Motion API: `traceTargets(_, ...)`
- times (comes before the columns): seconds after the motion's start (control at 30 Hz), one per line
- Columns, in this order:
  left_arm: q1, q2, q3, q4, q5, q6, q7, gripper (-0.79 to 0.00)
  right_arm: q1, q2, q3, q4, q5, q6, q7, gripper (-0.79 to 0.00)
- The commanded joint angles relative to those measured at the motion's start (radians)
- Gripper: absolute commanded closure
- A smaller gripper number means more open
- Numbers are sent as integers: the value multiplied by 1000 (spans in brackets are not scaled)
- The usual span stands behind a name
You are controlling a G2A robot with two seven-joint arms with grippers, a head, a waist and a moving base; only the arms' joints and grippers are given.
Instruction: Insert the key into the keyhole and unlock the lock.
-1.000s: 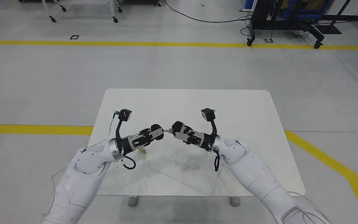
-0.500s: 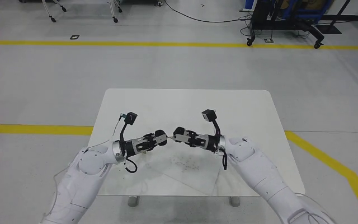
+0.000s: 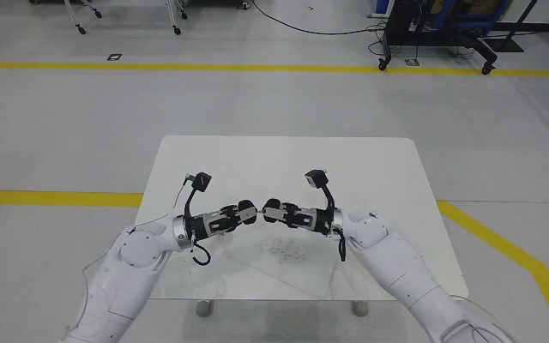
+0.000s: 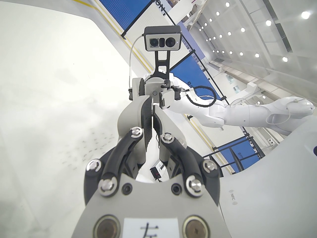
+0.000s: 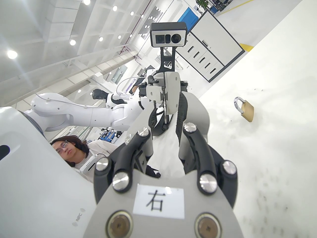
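Over the middle of the white table [image 3: 369, 171], my left gripper [image 3: 251, 209] and right gripper [image 3: 267, 209] are almost tip to tip. In the left wrist view, the left gripper [image 4: 151, 106] has its pads pressed together, with the right gripper [image 4: 158, 95] just beyond. A thin metal key [image 5: 164, 110] shows edge-on in the right wrist view. It runs out of the shut left gripper [image 5: 163, 91] into the gap of the right gripper [image 5: 168, 111], whose fingers stand apart on either side. A brass padlock [image 5: 245, 110] with its shackle closed lies on the table beside them.
Dark scuff marks [image 3: 283, 249] dot the tabletop between the arms and the near edge. Both forearms lie low over the near half of the table. The far half of the table is bare white surface.
Both grippers have come slightly toward the near edge and closer together. The gap seen a second ago, with the key showing between them, is still there.
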Motion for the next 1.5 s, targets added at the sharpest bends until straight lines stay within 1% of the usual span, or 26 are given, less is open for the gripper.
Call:
traceTargets(0.0, 0, 1, 0, 0, 0, -1, 3, 0, 2, 0, -2, 2, 5, 1, 3, -179)
traceTargets(0.1, 0, 2, 0, 0, 2, -1, 7, 0, 3, 0, -4, 6, 11, 1, 8, -172)
traceTargets(0.17, 1, 2, 1, 0, 3, -2, 9, 0, 4, 0, -4, 8, 13, -1, 10, -151)
traceTargets(0.2, 1, 3, 1, 0, 3, -2, 10, 0, 4, 0, -4, 8, 14, -2, 11, -132)
traceTargets(0.23, 0, 3, 2, 0, 2, -2, 11, 0, 3, 0, -4, 9, 16, -1, 11, -89)
traceTargets(0.27, 0, 3, 2, 1, 4, 0, 13, 0, 3, 1, -4, 9, 17, -2, 12, 0)
traceTargets(0.33, -1, 3, 3, 3, 8, 0, 18, 0, 3, 1, -4, 11, 18, -3, 14, 0)
traceTargets(0.37, -2, 3, 4, 4, 12, 2, 23, -46, 3, 1, -5, 11, 18, -4, 16, 0)
traceTargets(0.4, -3, 3, 5, 6, 19, 8, 27, -357, 3, 1, -5, 11, 18, -6, 17, 0)
traceTargets(0.43, -4, 3, 6, 7, 29, 15, 33, -785, 3, 1, -5, 12, 18, -6, 17, 0)
traceTargets(0.7, -8, 3, 0, 12, 46, 22, 89, -785, 1, 5, 4, 22, 26, -19, 19, 0)
traceTargets(0.83, -8, 3, 0, 12, 46, 22, 89, -785, -22, 22, 52, 34, 31, -45, 17, 0)
traceTargets(0.97, -8, 3, 0, 12, 46, 22, 89, -785, -61, 42, 110, 30, 74, -73, 28, 0)
traceTargets(1.2, -8, 3, 0, 12, 46, 22, 89, -785, -61, 42, 110, 30, 74, -73, 28, 0)
traceTargets(1.27, -1, 1, 10, -22, 54, 30, 99, -785, -61, 42, 110, 30, 74, -73, 28, 0)
traceTargets(1.3, 5, 2, 8, -45, 85, 34, 104, -785, -61, 42, 110, 30, 74, -73, 28, 0)
traceTargets(1.37, 23, 10, -23, -112, 217, 57, 132, -785, -61, 42, 110, 30, 74, -73, 28, 0)
traceTargets(1.47, 92, 29, -102, -264, 421, 130, 149, -785, -61, 42, 110, 30, 74, -73, 28, 0)
